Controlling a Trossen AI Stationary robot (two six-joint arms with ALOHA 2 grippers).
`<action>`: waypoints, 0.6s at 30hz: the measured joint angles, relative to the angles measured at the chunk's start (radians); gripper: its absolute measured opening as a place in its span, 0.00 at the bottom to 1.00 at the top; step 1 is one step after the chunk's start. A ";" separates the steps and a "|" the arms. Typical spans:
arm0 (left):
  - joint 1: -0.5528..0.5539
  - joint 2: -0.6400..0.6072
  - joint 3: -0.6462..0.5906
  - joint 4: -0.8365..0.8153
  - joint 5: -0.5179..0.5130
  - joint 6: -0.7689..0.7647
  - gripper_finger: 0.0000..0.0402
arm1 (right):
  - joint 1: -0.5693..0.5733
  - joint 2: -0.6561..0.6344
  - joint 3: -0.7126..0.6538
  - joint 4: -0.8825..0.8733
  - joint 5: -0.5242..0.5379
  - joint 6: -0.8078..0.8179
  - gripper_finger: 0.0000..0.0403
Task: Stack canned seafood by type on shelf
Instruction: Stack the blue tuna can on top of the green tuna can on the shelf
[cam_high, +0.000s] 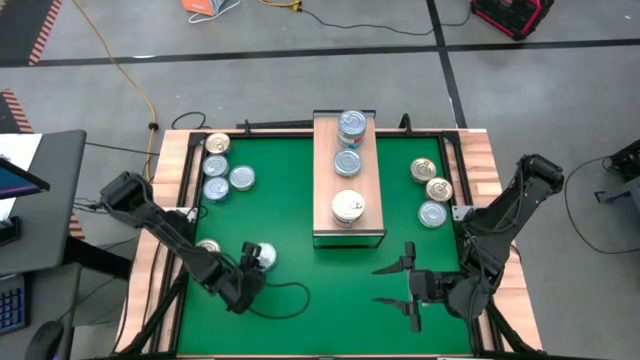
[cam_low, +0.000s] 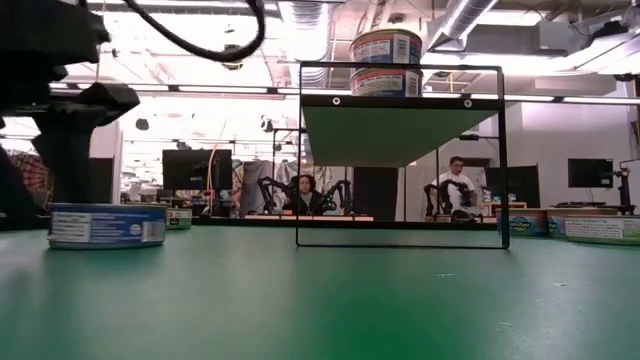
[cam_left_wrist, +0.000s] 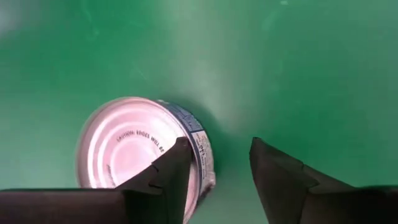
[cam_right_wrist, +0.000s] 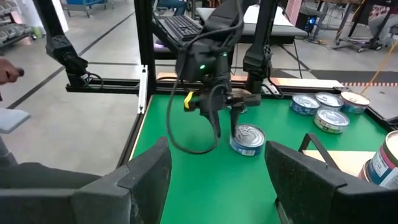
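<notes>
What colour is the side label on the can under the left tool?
Blue with white print, below a silvery top; the can shows best in the left wrist view, beneath the left tool.

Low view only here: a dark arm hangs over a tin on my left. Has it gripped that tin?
Observer: No. The left gripper is open, one finger over the tin, not around it.
Operator: And the other arm?
Observer: The right gripper is open and empty, above the mat by the shelf.
Operator: How many piles up there?
Observer: Three in a row: rear blue-silver tin, middle blue-silver tin, white-topped tin.
</notes>
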 joint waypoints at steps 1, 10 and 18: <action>-0.007 0.017 0.001 -0.001 -0.031 0.007 0.41 | -0.003 0.000 0.000 0.000 0.000 0.005 0.71; -0.067 0.127 0.001 -0.009 -0.250 0.032 0.25 | -0.003 0.017 0.000 0.000 0.000 0.010 0.71; -0.074 0.131 0.044 -0.048 -0.217 -0.039 0.02 | -0.010 0.018 0.000 0.001 0.000 0.010 0.71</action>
